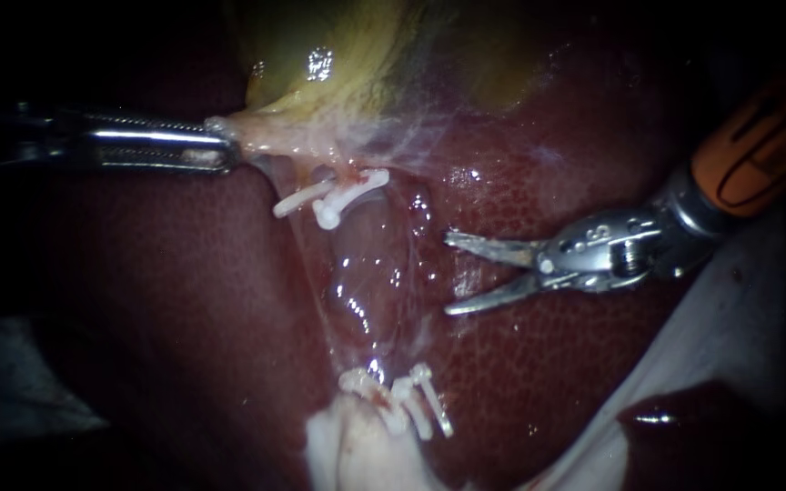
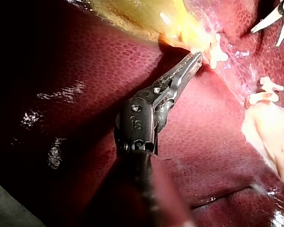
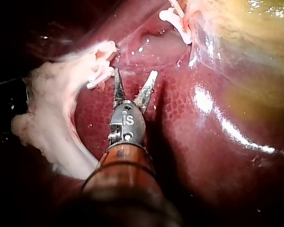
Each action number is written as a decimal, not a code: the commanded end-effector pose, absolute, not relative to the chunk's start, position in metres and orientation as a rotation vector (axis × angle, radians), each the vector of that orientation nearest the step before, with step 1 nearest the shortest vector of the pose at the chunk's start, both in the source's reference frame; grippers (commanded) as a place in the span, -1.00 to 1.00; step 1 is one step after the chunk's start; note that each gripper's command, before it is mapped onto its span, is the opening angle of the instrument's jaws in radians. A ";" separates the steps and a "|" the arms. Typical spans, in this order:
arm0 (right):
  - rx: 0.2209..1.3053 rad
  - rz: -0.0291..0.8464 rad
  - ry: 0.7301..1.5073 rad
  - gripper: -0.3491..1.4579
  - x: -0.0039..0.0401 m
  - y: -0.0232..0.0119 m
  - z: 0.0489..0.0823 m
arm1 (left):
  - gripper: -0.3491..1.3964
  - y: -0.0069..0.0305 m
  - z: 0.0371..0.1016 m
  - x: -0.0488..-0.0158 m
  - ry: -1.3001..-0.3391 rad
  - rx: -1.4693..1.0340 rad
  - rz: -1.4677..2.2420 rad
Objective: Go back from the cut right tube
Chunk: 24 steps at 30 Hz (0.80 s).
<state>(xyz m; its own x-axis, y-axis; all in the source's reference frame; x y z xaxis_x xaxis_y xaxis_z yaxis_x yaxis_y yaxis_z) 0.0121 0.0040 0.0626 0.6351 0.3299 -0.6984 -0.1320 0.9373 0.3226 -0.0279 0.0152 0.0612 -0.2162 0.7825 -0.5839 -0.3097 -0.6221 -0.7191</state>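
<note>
My right instrument [image 1: 449, 275] comes in from the right with an orange shaft; its two thin blades stand open over the liver [image 1: 539, 364], just right of the glistening gap between the clips, touching nothing. In its own wrist view the right instrument [image 3: 135, 78] has empty blades. White clips [image 1: 334, 198] sit on the upper stump under the yellow gallbladder [image 1: 338, 64]; more clips [image 1: 411, 405] sit on the lower stump. My left instrument [image 1: 225, 145] is shut on the pale gallbladder tissue near the upper clips; the left instrument [image 2: 195, 59] shows the same grip.
Pale fatty tissue [image 1: 357, 455] lies below the lower clips. A white cloth [image 1: 730, 345] borders the liver at the right, with a dark lobe [image 1: 684, 427] on it. Thin clear membrane [image 1: 366, 291] stretches between the two clip groups.
</note>
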 end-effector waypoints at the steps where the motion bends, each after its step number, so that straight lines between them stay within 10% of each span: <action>1: 0.260 0.261 0.820 0.97 0.0120 0.0043 0.0620 | -1.00 0.0152 0.0613 -0.0280 -0.595 -1.301 1.913; 8: 0.242 0.245 0.677 0.97 0.0112 0.0050 0.0597 | -1.00 0.0147 0.0630 -0.0293 -0.586 -1.304 1.917; 24: 0.303 0.213 0.686 0.99 0.0110 0.0050 0.0599 | -1.00 0.0136 0.0683 -0.0332 -0.613 -1.287 1.940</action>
